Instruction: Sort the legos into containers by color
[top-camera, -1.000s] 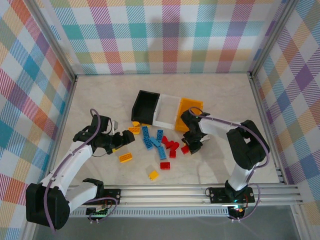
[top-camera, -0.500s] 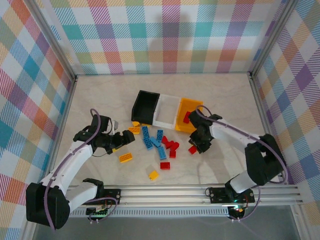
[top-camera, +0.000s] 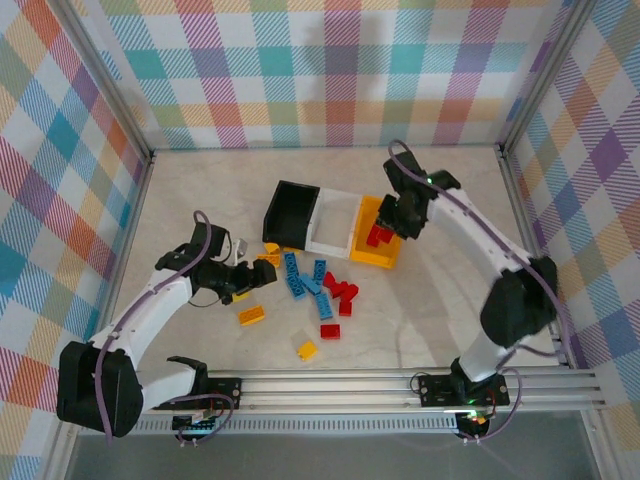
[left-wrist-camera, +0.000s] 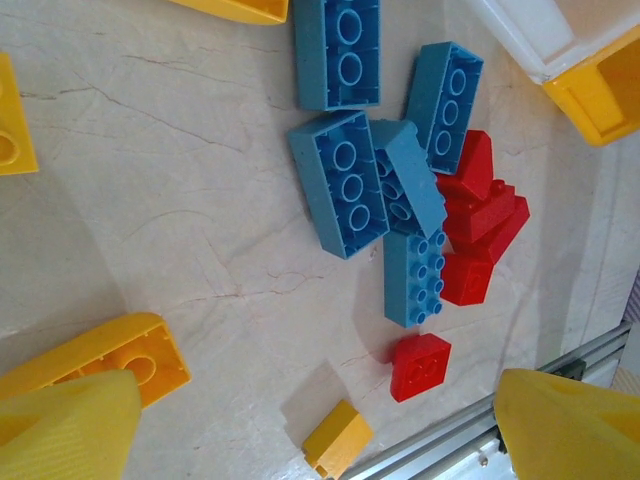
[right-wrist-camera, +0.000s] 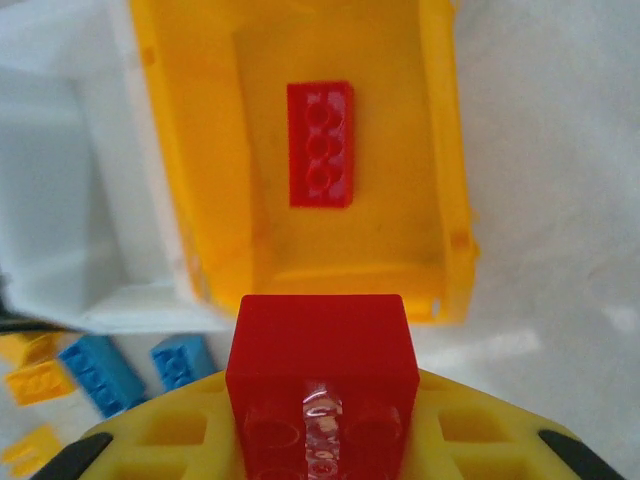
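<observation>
Right tool (top-camera: 399, 220) grips a red brick (right-wrist-camera: 320, 340) above the yellow-orange bin (right-wrist-camera: 456, 200); best released centred, clear of the walls. Left tool (top-camera: 244, 282) gapes empty.

light: bright, even | shadows: soft, short | blur: right wrist foreground soft | glare: none

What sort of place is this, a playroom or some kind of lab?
Most likely a robot lab test cell, not a playroom: a tabletop fenced by plaid panels on an aluminium frame, left arm and right arm bolted to a rail, legos and bins laid out for sorting.
</observation>
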